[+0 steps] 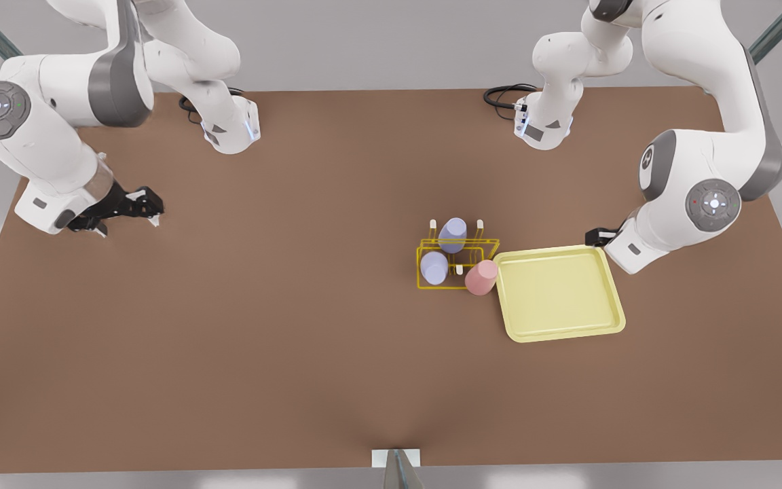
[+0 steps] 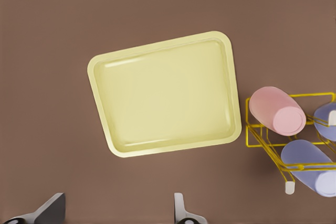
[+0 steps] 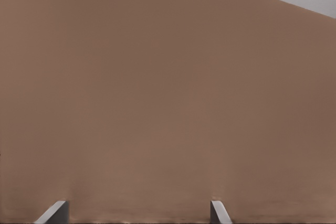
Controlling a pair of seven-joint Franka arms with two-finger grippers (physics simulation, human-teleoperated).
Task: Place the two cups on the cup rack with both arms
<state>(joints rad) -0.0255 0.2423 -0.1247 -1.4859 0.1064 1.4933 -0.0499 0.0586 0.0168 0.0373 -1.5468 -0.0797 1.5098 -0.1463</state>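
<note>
Three cups sit on the rack while both arms hang back with their claws spread and empty.

The yellow cup rack (image 1: 457, 261) stands on the brown table (image 1: 262, 326), touching the pale-yellow tray (image 1: 559, 293) on the front view's right. The pink cup (image 1: 481, 277) leans at the rack's corner against the tray; one lavender cup (image 1: 434, 267) sits at the near left, another lavender cup (image 1: 453, 235) on the far row. The left gripper (image 2: 118, 211) hovers beside the tray, fingers wide apart. The right gripper (image 1: 134, 207) waits far to the front view's left over bare table, likewise spread.
</note>
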